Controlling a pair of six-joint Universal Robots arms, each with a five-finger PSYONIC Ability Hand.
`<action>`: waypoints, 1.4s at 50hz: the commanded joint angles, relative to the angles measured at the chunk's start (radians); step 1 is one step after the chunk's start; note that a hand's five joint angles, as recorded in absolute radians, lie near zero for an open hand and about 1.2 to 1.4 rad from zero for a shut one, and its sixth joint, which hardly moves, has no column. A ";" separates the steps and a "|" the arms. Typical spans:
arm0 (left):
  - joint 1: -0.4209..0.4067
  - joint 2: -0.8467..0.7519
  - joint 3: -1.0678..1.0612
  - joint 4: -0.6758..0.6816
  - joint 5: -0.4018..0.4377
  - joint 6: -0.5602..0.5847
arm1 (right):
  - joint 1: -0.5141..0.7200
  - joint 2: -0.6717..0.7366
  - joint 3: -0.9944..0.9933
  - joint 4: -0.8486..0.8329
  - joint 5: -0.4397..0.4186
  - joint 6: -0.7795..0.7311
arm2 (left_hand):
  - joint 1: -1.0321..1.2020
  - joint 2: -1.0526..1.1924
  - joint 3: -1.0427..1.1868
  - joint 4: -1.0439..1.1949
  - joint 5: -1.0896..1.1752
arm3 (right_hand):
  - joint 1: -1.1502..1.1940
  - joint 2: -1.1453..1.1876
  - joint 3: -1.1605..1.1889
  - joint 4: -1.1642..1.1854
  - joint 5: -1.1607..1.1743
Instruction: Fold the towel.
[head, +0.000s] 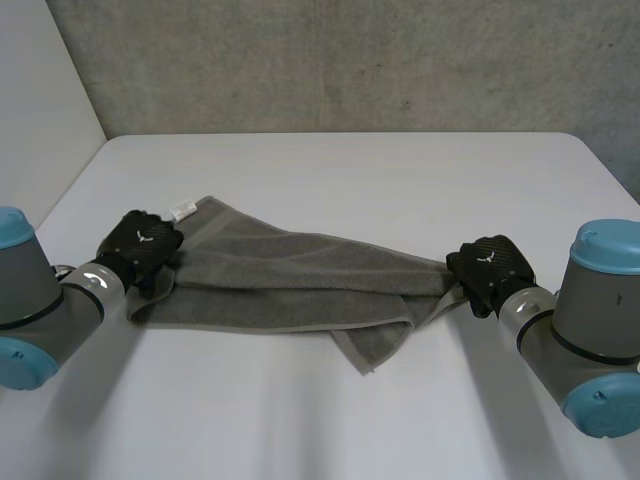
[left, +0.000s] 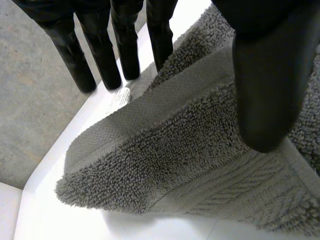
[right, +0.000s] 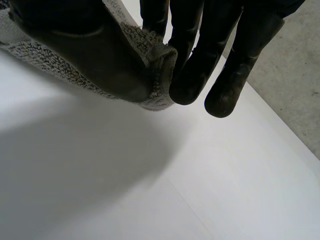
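A grey rectangular terry towel lies stretched over the white table between the two hands, with one loose corner flopped out nearer the right hand. The left hand is open around one end: its thumb presses down on the pile, its straight fingers stand on the far side of a raised fold, and the cloth lies between them. A small white label pokes out just beside those fingertips. The right hand holds the opposite end, a bunched edge nipped between thumb and fingertips, raised off the table below its palm.
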 joint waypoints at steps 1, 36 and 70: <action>0.000 -0.013 0.010 0.000 -0.011 0.012 | 0.000 0.001 0.000 -0.001 0.000 0.000 | 0.331 0.326 0.330 0.328 0.339 | 0.068 0.076 0.046 0.049 0.057; 0.019 0.135 -0.002 -0.040 -0.063 -0.003 | -0.008 -0.076 -0.012 0.038 0.003 0.003 | 0.786 0.781 0.784 0.782 0.793 | 0.068 0.076 0.046 0.049 0.057; 0.134 0.283 0.143 -0.342 0.277 -0.796 | -0.152 -0.175 -0.690 0.736 -0.175 0.270 | 0.786 0.781 0.784 0.782 0.793 | 0.068 0.076 0.046 0.049 0.057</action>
